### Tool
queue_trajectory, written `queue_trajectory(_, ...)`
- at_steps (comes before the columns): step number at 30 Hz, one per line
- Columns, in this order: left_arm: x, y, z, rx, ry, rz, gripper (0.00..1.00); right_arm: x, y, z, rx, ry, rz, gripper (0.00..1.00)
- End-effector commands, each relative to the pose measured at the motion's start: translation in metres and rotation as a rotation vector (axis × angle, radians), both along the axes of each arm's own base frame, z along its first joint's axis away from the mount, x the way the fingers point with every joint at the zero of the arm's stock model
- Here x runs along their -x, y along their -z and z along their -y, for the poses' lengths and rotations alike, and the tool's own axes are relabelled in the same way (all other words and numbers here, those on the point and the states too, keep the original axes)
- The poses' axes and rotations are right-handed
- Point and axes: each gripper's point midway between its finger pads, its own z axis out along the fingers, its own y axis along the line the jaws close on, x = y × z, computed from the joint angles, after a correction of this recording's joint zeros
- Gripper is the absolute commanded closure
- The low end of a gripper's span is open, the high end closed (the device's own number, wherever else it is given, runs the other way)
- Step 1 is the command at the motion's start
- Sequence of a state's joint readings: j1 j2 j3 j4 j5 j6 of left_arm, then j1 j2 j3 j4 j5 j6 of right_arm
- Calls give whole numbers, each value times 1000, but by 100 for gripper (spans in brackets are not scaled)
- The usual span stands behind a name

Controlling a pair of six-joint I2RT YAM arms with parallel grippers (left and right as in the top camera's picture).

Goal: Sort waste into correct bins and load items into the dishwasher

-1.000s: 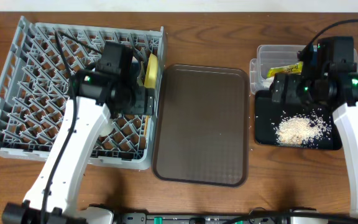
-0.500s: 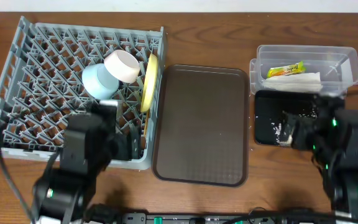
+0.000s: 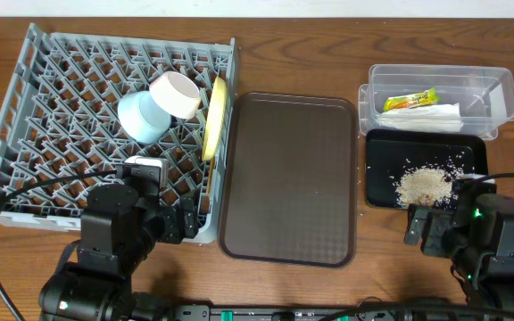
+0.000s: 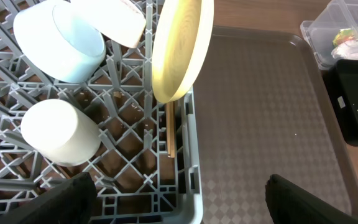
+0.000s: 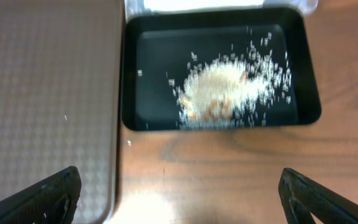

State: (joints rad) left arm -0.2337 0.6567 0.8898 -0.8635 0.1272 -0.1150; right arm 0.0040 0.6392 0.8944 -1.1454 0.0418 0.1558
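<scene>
Two robot arms hang low at six o'clock on the table. The left gripper [image 4: 176, 186] and right gripper [image 5: 179, 180] each have their jaws spread wide and hold nothing.

Crockery fills the dish rack [image 3: 25, 134] on the nine o'clock side. A yellow plate [image 3: 212, 116] stands on edge against the rack's three o'clock wall. A light blue bowl [image 3: 136, 120] lies tipped among the pegs, and a white-beige bowl [image 3: 177, 94] touches it at its one o'clock. A small white cup [image 4: 61, 130] sits at the blue bowl's six o'clock. The chopsticks [image 4: 169, 127] show as a thin wooden strip low in the grid beneath the plate, and the pictures do not show whether both are there.

At two o'clock, the clear tub [image 3: 498, 89] holds a snack wrapper [image 3: 410, 100] lying on a paper napkin [image 3: 426, 116]. Directly at the tub's six o'clock, the black tray [image 3: 382, 178] carries a heap of rice scraps [image 3: 422, 185], with stray grains scattered around it. Nothing lies on the brown serving tray [image 3: 288, 178] in the middle.

The dishes look stiff, smooth and breakable. They are probably slippery between narrow fingers and best pinched at a rim. The sticks are light and apt to roll, so a grip near their middle would suit them. The wrapper and napkin should crush easily in any grasp. The loose rice can hardly be pinched at all and is better tipped or scraped. By this layout, the sorting and loading appear essentially finished.
</scene>
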Motion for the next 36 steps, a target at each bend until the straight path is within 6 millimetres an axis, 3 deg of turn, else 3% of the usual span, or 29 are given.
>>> queue_trajectory(1,0,4,-1,-12,-2,-6,10,6,6,1,6,5,-30,1)
queue_trajectory(12,0,4,-1,-12,-2,-6,10,11,7,0,19,-5,-37,1)
queue_trajectory(20,0,4,-1,-12,-2,-6,10,-17,-37,-2,121,-110,295,1)
queue_trajectory(23,0,4,-1,-12,-2,-6,10,-25,-45,-2,170,-137,430,1)
queue_trajectory(27,0,4,-1,-12,-2,-6,10,-28,-41,-1,187,-128,580,1)
queue_trajectory(36,0,4,-1,-12,-2,-6,10,-41,-7,6,204,-80,789,1)
